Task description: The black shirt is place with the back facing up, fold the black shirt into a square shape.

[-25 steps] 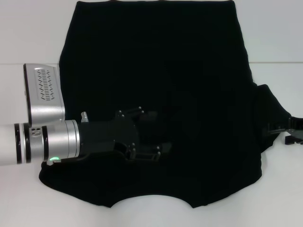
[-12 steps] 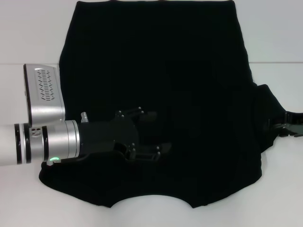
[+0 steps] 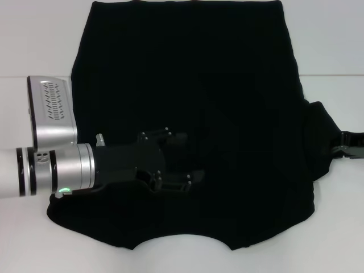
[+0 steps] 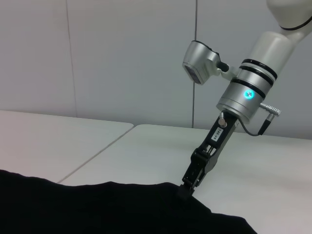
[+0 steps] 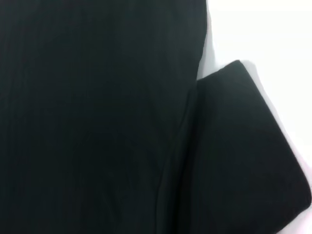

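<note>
White counter (image 3: 34, 34) carries the black shirt (image 3: 227, 85), spread flat across its middle. Head view: left end effector (image 3: 177, 162) sits over the shirt's middle, fingers spread wide, holding nothing visible; right end effector (image 3: 348, 147) is at the right sleeve. Left wrist view: right end effector (image 4: 187, 187) touches the sleeve edge, grip state cannot be told. Right wrist view: sleeve (image 5: 243, 161) lies flat. Risk, judged: a shallow pinch could let the cloth slip mid-fold.

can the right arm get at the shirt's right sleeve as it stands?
Probably yes. The right gripper is already at the edge of the black shirt, by the right sleeve, fingertips on the cloth. The left gripper is mid-shirt, well away.
</note>
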You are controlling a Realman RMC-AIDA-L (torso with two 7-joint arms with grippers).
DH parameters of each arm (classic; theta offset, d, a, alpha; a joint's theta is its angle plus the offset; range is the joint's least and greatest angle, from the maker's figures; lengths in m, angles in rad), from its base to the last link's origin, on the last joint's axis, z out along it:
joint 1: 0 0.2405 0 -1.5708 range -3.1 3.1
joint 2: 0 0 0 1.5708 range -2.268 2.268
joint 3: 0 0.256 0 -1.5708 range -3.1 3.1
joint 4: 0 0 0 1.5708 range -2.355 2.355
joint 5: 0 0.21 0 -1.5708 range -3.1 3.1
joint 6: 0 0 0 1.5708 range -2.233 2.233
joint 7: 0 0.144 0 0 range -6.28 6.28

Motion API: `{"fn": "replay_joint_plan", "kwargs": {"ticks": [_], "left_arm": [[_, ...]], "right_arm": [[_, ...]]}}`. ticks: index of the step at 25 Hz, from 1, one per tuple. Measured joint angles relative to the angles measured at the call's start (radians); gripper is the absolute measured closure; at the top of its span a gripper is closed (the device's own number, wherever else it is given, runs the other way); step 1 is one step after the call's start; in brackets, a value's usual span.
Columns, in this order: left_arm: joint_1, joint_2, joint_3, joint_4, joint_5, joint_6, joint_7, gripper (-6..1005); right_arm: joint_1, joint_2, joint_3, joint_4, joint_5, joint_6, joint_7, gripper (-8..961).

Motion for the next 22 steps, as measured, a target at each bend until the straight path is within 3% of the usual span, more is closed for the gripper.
{"fn": "replay_joint_plan", "kwargs": {"ticks": [8,14,22], "left_arm": [[0.003,0.002,-0.004,0.0,-0.004,0.004,-0.001,95],[0.007,0.001,-0.002,0.0,-0.006,0.005,-0.001,95],[0.009,-0.003,-0.004,0.0,-0.007,0.008,-0.003,95]], "right_arm": [[-0.003,0.008,0.003,-0.004,0.004,0.035,-0.039,835],[-0.011,0.008,0.009,-0.003,0.006,0.039,-0.06,944],[-0.046,-0.002,0.043,-0.029,0.01,0.046,-0.094,944]]}}
